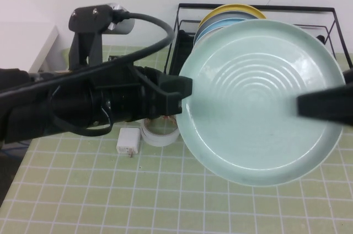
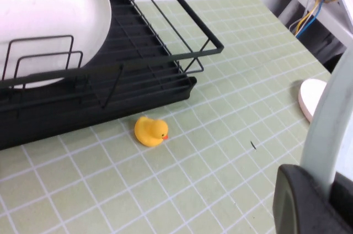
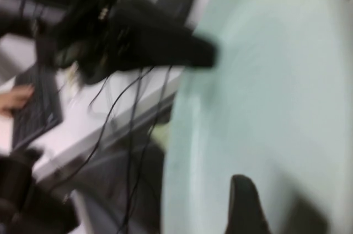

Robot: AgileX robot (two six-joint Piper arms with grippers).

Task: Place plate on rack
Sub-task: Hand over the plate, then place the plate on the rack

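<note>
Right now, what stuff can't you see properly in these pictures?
- High view: the mint plate, held up between the left gripper and the right gripper, hides most of the rack and the plates stacked in it.
- Right wrist view: blurred; the things behind the plate cannot be made out.
- Left wrist view: the frame edge cuts off the white plate in the rack; the yellow duck is clear.

The left arm reaches across from the left, its left gripper (image 1: 185,95) clamped onto the plate's (image 1: 259,107) left rim. The right gripper (image 1: 325,107) enters from the right edge, fingers open at the opposite rim.
</note>
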